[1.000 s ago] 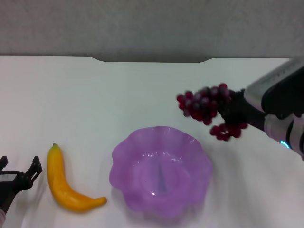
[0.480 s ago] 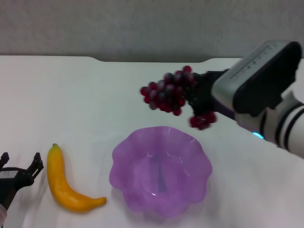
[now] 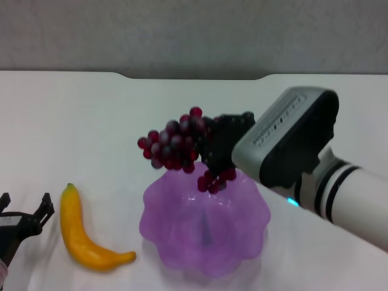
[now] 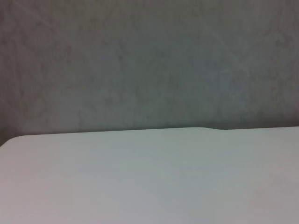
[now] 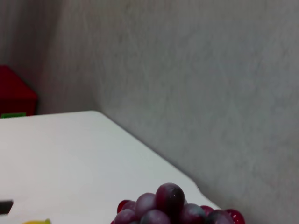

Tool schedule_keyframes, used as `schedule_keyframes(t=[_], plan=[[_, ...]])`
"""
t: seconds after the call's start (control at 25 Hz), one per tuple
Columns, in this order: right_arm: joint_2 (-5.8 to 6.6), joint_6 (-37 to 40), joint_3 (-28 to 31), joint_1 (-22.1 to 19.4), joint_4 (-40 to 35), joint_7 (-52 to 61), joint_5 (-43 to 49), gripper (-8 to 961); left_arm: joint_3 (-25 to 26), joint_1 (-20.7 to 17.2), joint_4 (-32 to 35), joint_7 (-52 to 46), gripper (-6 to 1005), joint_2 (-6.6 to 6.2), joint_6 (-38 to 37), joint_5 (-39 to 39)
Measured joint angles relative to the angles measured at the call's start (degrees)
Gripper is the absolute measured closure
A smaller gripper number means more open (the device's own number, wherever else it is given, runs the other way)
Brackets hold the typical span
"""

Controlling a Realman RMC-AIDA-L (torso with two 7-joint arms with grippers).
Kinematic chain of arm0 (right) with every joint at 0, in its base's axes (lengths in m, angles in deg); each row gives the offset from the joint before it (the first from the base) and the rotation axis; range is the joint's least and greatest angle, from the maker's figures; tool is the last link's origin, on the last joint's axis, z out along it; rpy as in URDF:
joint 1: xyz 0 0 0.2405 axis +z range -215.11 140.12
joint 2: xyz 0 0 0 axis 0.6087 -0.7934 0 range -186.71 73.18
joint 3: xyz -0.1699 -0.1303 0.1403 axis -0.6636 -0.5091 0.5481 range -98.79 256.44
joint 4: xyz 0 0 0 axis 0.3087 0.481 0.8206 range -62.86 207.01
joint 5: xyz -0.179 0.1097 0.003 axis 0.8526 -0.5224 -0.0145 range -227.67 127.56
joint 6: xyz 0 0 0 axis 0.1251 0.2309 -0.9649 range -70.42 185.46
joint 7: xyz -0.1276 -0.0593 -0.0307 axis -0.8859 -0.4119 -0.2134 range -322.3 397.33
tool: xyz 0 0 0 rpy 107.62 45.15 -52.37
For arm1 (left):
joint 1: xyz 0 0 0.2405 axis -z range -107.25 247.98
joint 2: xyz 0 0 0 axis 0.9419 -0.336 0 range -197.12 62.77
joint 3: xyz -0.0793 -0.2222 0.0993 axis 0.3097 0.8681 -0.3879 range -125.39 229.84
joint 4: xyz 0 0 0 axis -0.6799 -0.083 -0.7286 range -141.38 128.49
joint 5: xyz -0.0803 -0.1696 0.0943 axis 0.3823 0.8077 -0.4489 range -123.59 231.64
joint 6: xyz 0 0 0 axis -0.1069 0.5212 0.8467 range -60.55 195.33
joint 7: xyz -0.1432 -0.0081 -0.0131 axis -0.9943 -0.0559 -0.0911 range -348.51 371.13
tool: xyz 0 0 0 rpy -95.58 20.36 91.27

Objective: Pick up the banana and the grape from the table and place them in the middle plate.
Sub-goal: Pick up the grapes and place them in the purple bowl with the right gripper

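While the right hand (image 3: 213, 151) is pinching the grape (image 3: 176, 145) in the air over the far rim of the middle plate (image 3: 205, 224), the banana (image 3: 82, 233) is lying on the desk (image 3: 91, 121) beside the left hand (image 3: 24, 209), whose fingers are spread.

no legible text, labels, brands or numbers anywhere

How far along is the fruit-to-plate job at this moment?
Nothing is in the purple plate yet. In hand: the right gripper holds the grape bunch in the air over the plate's far rim, not released. Left to do: the banana lies untouched on the table, beside the idle left gripper.
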Motion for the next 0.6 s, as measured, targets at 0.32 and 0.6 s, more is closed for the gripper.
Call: schedule_keyframes(t=[0.32, 0.6], plan=[[-0.05, 3.0, -0.6, -1.4, -7.1, 0.7, -3.4, 708, 0.5, 0.1, 0.0, 0.0, 108, 0.00, 0.0, 0.0], [-0.04, 5.1, -0.8, -2.8, -10.9, 0.8, -4.2, 711, 0.5, 0.1, 0.1, 0.0, 108, 0.00, 0.0, 0.0]])
